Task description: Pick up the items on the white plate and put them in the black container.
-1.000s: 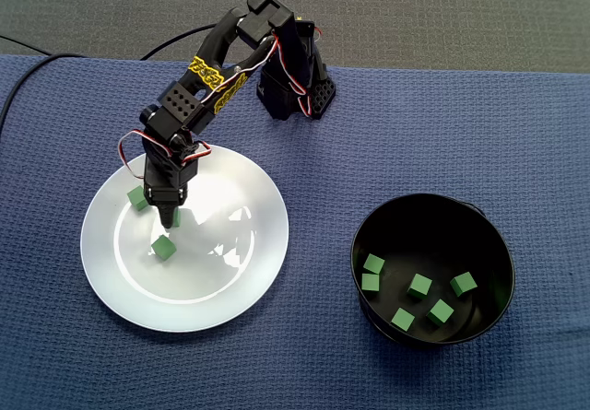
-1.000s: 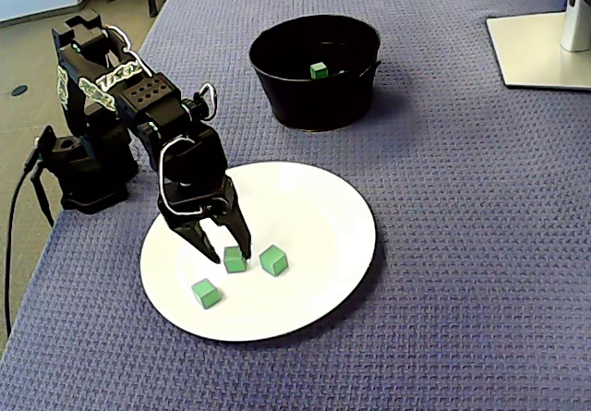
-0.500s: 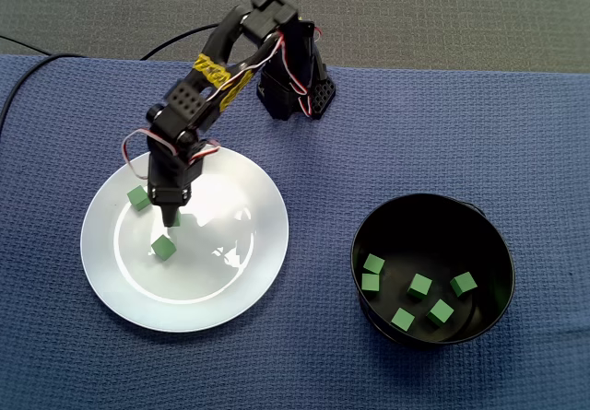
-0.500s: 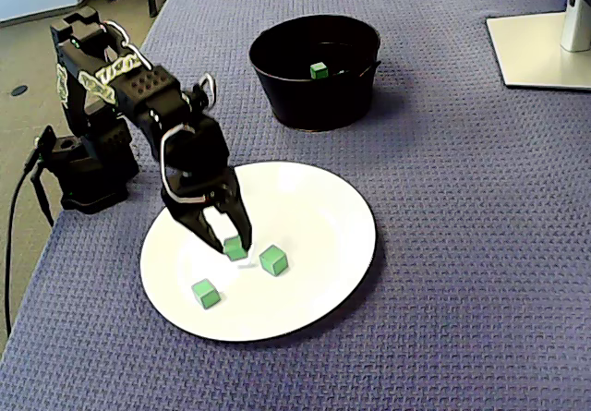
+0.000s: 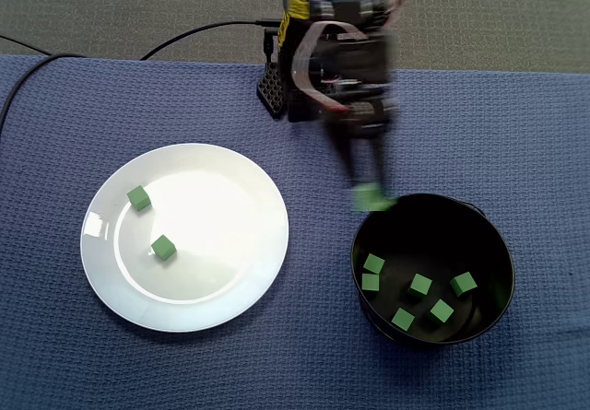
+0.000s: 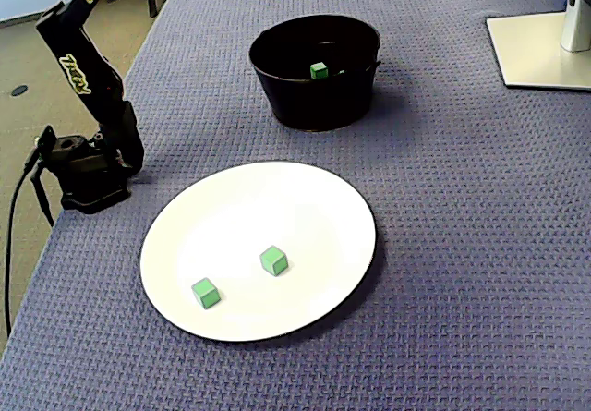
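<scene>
One green cube [image 5: 375, 200] is pinched in our closed claw [image 5: 371, 192], which shows only as a blur. The black bowl [image 5: 493, 244] lies just past and below the claw tip, which hangs at its rim, so we judge a short reach onward centres the drop; two more cubes [image 5: 138, 198] [image 5: 163, 247] sit on the white plate [image 5: 221, 226], well behind the claw.

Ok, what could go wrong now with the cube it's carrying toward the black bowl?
The held green cube appears over the near rim of the black container, not its middle; released now, it might bounce onto the blue cloth. The arm looks motion-blurred, probably moving fast, so the cube could slip from the fingers.
</scene>
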`<act>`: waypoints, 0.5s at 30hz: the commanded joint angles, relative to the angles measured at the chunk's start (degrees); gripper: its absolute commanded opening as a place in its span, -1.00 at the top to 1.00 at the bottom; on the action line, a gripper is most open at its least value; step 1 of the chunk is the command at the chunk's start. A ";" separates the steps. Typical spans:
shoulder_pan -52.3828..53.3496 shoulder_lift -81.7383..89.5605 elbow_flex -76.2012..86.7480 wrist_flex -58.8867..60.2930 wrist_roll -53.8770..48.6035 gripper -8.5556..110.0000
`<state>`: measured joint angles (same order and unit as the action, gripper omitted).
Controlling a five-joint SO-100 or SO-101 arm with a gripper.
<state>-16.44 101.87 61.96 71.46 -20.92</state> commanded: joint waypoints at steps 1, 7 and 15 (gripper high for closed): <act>-10.11 -6.77 -0.35 0.97 -0.26 0.86; -12.48 -11.25 16.00 -7.29 2.20 0.86; -14.77 -11.69 22.06 -13.01 2.02 0.56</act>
<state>-30.41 89.03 84.81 59.33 -19.07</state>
